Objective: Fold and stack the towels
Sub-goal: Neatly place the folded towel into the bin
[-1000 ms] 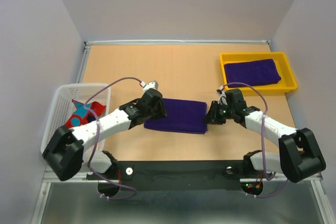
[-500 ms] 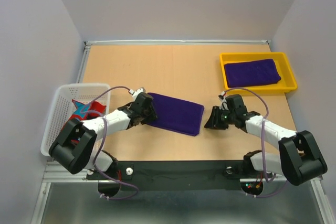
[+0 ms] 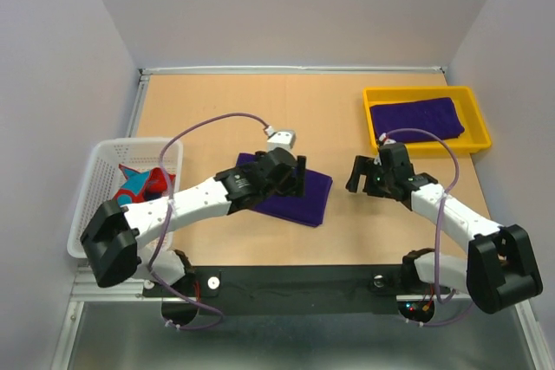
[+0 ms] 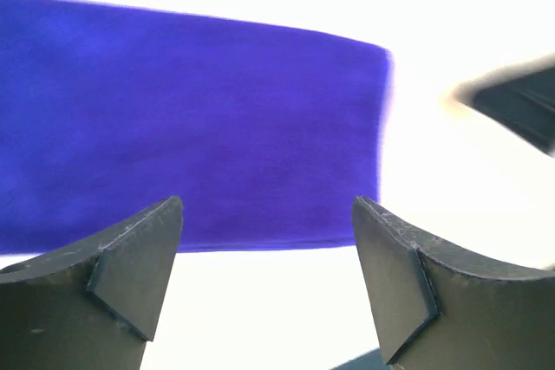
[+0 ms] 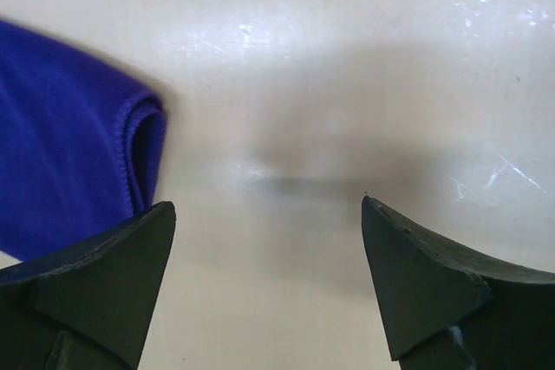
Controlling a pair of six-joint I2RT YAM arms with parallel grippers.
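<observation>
Left gripper (image 4: 264, 205): jaws wide, empty, poised over the folded purple towel (image 4: 191, 119) just ahead of its fingertips | Right gripper (image 5: 264, 205): jaws wide, empty, above bare table (image 5: 347, 84), that towel's folded edge beside its left finger | Second purple towel (image 3: 414, 119): in yellow tray (image 3: 425, 91), beyond right gripper | Red towel (image 3: 139, 184): in white basket (image 3: 100, 166), beside left arm.

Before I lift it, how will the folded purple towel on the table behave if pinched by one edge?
Probably floppy: the folded purple towel is thin cloth lying flat on the table. Pinched at one edge it would likely sag and unfold, since the right wrist view shows loose layers at its end. It seems light and unlikely to roll.
</observation>
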